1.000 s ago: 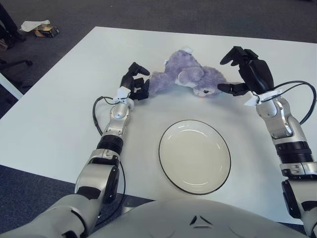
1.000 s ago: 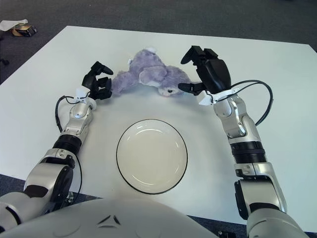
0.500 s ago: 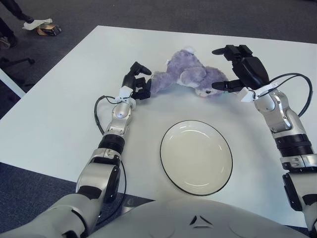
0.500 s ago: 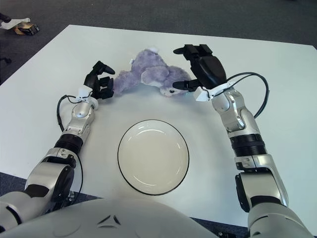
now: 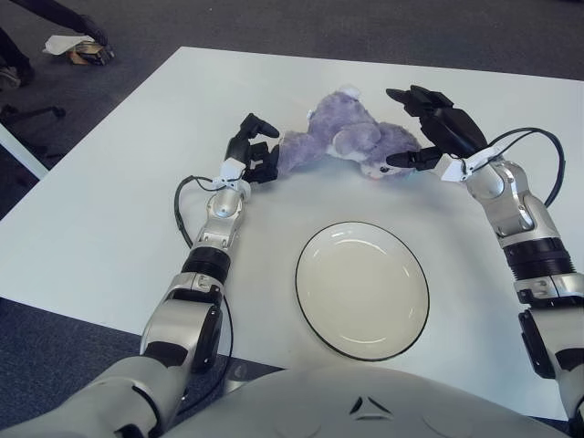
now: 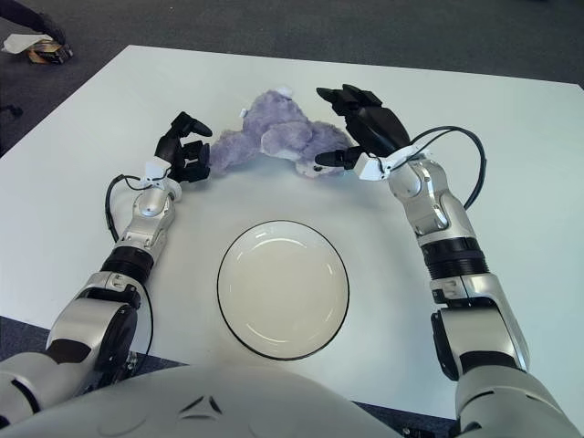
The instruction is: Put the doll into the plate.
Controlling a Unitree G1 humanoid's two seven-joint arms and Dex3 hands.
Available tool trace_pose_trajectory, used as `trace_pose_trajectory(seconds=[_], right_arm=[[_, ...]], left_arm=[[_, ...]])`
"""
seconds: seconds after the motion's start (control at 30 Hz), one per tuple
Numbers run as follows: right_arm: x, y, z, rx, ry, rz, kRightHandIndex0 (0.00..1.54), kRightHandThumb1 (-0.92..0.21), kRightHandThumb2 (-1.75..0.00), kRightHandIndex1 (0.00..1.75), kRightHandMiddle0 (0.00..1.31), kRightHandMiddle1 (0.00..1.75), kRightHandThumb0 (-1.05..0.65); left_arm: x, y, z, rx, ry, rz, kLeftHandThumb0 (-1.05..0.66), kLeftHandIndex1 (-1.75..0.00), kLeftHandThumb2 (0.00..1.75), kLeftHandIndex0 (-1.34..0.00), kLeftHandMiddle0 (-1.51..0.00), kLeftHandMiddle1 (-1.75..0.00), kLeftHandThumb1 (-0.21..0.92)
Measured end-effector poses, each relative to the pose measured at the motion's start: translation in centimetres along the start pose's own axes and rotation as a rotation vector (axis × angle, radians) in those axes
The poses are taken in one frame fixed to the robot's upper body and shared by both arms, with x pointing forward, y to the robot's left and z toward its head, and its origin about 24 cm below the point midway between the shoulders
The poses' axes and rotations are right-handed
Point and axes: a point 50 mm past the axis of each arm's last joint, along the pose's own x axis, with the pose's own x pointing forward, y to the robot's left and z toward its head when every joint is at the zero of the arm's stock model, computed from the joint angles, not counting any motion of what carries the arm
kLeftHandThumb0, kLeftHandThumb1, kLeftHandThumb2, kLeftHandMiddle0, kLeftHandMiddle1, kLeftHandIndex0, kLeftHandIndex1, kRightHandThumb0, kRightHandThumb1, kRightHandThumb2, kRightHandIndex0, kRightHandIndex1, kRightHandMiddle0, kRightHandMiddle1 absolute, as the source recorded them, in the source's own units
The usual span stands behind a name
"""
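Observation:
A purple plush doll (image 5: 342,139) lies on the white table (image 5: 109,201) at the far centre. A white plate with a dark rim (image 5: 361,287) sits nearer to me, in front of the doll. My left hand (image 5: 253,157) is at the doll's left end, its fingers curled and close to the plush. My right hand (image 5: 422,128) is at the doll's right end by its head, its fingers spread above and beside it, holding nothing.
A cable (image 5: 183,205) loops off my left forearm. The table's left edge runs diagonally; beyond it lies dark carpet with small items (image 5: 78,48) at the far left.
My right hand has moved left and forward over the doll's head, its fingers spreading flatter. The left hand has stayed where it was. The doll and the plate stay in place.

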Motion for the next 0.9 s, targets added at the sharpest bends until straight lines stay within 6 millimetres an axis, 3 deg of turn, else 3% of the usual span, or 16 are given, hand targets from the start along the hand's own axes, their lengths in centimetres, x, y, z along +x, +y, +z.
trace_pose_trajectory(seconds=[0.9], right_arm=[[0.9,3.0,-0.2,0.207,0.139,0.138,0.00,-0.91,-0.21,0.00,0.00,0.00,-1.05]], left_arm=[[0.0,-0.2,0.1,0.010,-0.006,0.007,-0.41,-1.75,1.04,-0.44,-1.06,-1.75,0.54]])
